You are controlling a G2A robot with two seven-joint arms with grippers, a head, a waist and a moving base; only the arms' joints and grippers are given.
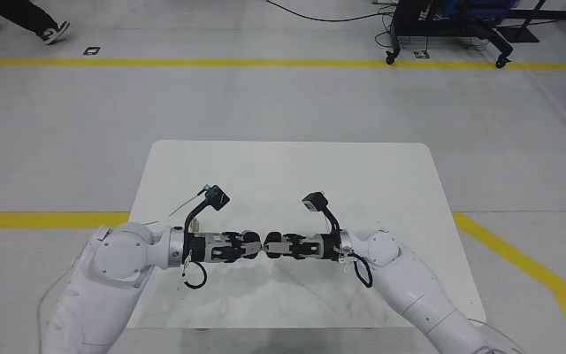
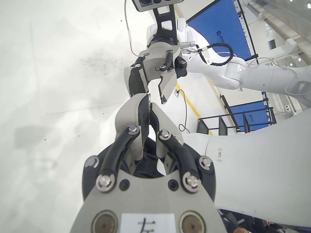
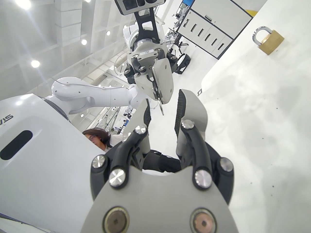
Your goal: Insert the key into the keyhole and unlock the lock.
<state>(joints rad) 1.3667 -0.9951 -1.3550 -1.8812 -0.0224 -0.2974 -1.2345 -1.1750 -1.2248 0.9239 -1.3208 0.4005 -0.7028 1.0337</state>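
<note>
A brass padlock (image 3: 268, 41) with a silver shackle lies flat on the white table (image 1: 354, 177). My left gripper (image 2: 148, 100) is shut on a small silver key (image 3: 161, 109), whose thin blade sticks out past its fingertips. My right gripper (image 3: 165, 103) is open and faces the left one tip to tip, with the key blade in the gap between its black-padded fingers (image 3: 181, 107), touching neither. In the top view the left gripper (image 1: 256, 245) and the right gripper (image 1: 275, 245) meet above the table's near middle. The padlock shows there close beside the left gripper's wrist.
The tabletop stretches bare toward its far edge (image 1: 292, 143). Yellow floor tape (image 1: 265, 62) runs beyond the table, and a black wheeled frame (image 1: 451, 31) stands far off at the back right.
</note>
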